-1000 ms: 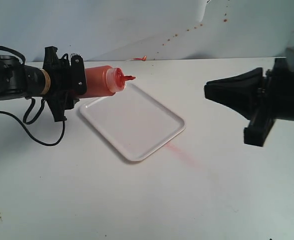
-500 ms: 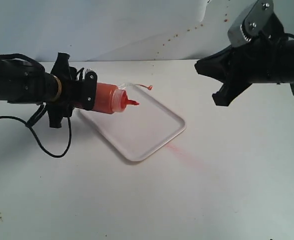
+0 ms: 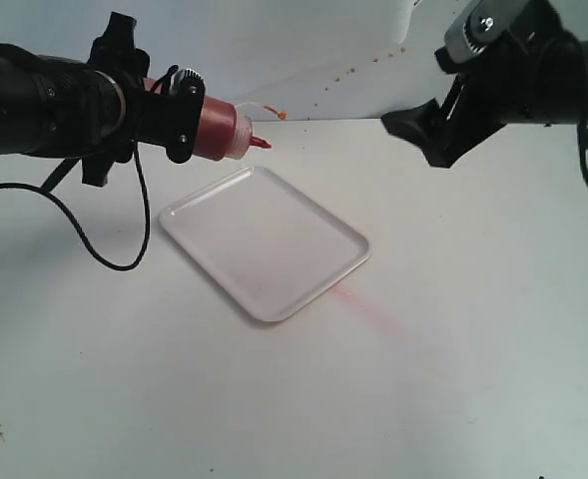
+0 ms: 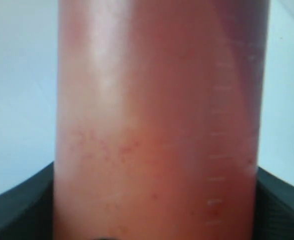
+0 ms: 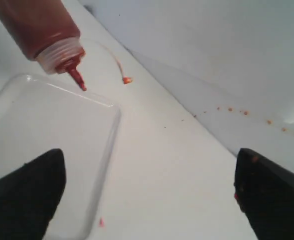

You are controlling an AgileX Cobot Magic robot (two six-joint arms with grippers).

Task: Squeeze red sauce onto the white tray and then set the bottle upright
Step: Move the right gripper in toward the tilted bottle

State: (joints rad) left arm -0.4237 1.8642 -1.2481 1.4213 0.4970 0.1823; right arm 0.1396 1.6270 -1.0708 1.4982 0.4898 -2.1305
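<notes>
Left claw (image 3: 185,113) grips one bottle (image 3: 219,130); right claw (image 5: 147,172) gapes wide; one white tray (image 3: 274,244).

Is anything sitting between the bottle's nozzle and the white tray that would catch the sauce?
Nothing visible. The left gripper holds the bottle tilted, its nozzle aimed down by the white tray's far corner, with only air between. The tray looks bare, and the open right gripper hangs off to the side.

Both arms were matte black. Left arm (image 3: 34,100) had fat cylindrical links, a tan band (image 3: 121,100) at the wrist and a thin black cable (image 3: 99,257) sagging to the tabletop (image 3: 274,399). Left tool (image 3: 186,115) was black. Right arm (image 3: 563,70) carried a grey metal bracket (image 3: 478,28) with a screw head. Right tool (image 3: 418,135) had black wedge-shaped fingers.
</notes>
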